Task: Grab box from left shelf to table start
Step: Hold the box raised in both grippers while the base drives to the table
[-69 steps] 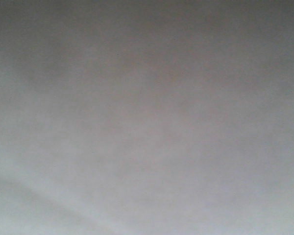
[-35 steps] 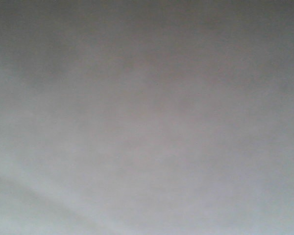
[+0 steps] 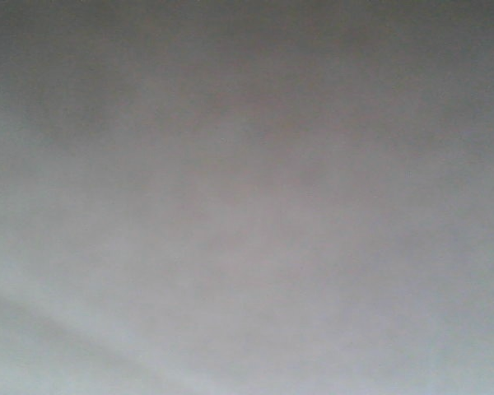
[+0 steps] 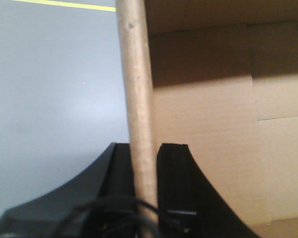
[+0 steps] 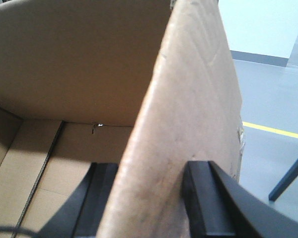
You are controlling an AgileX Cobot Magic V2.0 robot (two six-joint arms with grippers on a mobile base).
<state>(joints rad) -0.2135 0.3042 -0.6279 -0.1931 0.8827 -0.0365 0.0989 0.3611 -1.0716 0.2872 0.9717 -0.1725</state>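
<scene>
Cardboard box (image 4: 203,124) walls clamped: L tool (image 4: 145,148), R tool (image 5: 151,171).

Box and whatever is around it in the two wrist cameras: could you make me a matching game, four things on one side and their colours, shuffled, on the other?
Things:
1. box
2. left gripper
3. floor line
4. floor

Colours:
a. yellow
b. grey
c. brown
d. black

Pairs: 1-c, 2-d, 3-a, 4-b.
</scene>
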